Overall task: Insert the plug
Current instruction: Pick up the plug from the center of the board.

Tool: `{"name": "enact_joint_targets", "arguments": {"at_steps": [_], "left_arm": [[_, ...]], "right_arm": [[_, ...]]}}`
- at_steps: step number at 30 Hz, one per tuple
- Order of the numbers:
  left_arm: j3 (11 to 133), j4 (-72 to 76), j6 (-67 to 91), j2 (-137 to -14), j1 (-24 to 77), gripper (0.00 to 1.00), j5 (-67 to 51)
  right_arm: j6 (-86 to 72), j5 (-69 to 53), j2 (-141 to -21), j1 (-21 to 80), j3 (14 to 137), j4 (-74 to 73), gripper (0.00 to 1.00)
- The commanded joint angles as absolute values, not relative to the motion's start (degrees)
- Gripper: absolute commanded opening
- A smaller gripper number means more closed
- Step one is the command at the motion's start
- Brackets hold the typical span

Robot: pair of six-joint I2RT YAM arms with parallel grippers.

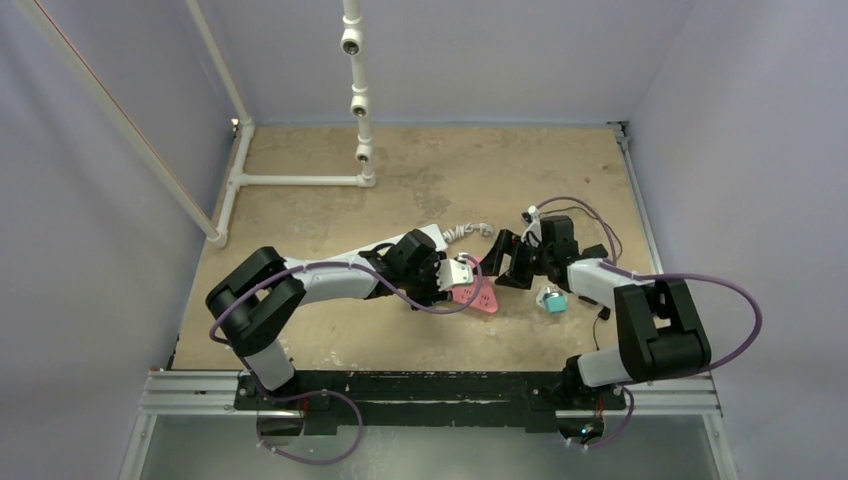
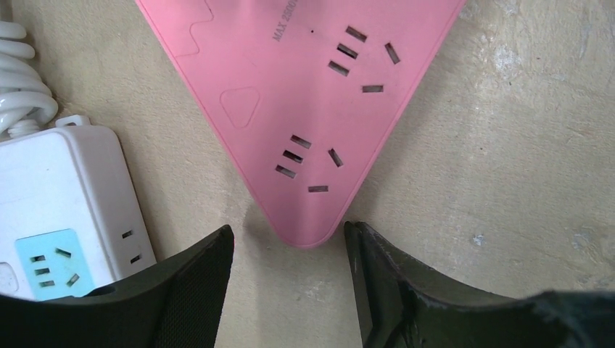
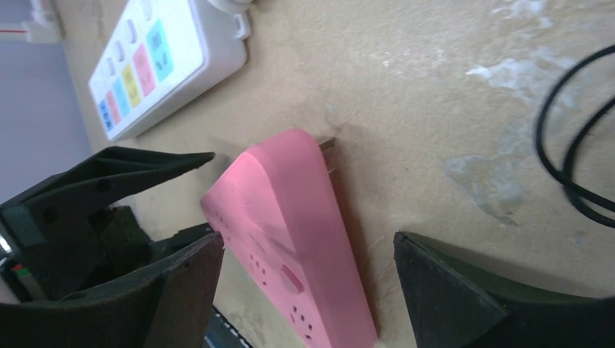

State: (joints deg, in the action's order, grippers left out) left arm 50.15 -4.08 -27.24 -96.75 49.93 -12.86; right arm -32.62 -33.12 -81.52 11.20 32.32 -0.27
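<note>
Left fingers (image 2: 190, 296), right fingers (image 3: 451, 291) spread astride pink adapter (image 2: 304, 109); white power strip (image 2: 67, 192) just beside.

The left arm (image 1: 335, 275) reaches out low and far to the right. The right arm (image 1: 655, 335) folds back at its elbow and reaches left, so the two grippers come close together in the middle. The left gripper (image 2: 290, 239) points down with its fingers partly apart, and the right gripper (image 3: 304, 243) is low too, with its fingers wide apart.
</note>
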Motion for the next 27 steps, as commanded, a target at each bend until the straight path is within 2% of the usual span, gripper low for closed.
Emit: {"name": "enact_joint_targets", "arguments": {"at_steps": [1, 6, 11, 14, 17, 18, 20, 23, 25, 27], "left_arm": [[51.82, -5.71, -27.89, -98.31, 49.66, 0.58, -14.79], [51.88, -4.86, -27.45, -99.19, 49.66, 0.55, -14.73], [51.43, -4.31, -27.02, -99.95, 49.66, 0.50, -15.41], [51.45, -4.92, -26.57, -100.45, 49.68, 0.44, -15.29], [51.87, -5.43, -25.95, -99.61, 49.66, 0.43, -15.38], [52.30, -6.01, -25.59, -99.07, 49.66, 0.45, -15.42], [53.91, -7.92, -24.00, -97.62, 49.69, 0.56, -15.64], [56.44, -11.22, -20.16, -93.27, 49.63, 0.76, -15.94], [57.58, -13.47, -17.72, -89.02, 49.17, 0.83, -16.36], [58.98, -15.64, -15.84, -85.05, 47.69, 0.86, -17.36]], "right_arm": [[-35.44, -38.70, -83.98, 11.62, 28.80, 10.71, 0.85], [-36.41, -42.42, -84.78, 12.81, 25.98, 16.22, 0.76], [-40.37, -48.11, -86.11, 13.50, 22.29, 26.58, 0.61], [-40.49, -49.31, -85.50, 13.65, 22.79, 28.03, 0.43], [-39.62, -48.85, -83.58, 13.69, 24.35, 26.69, 0.23], [-39.33, -48.60, -82.74, 13.71, 25.02, 25.87, 0.15], [-38.46, -47.98, -80.95, 13.71, 26.35, 24.20, 0.02], [-35.86, -47.39, -78.40, 13.66, 29.40, 20.32, 0.00], [-32.38, -46.74, -76.73, 13.71, 32.12, 15.18, 0.00], [-29.74, -46.29, -75.20, 13.77, 34.42, 12.06, 0.00]]}}
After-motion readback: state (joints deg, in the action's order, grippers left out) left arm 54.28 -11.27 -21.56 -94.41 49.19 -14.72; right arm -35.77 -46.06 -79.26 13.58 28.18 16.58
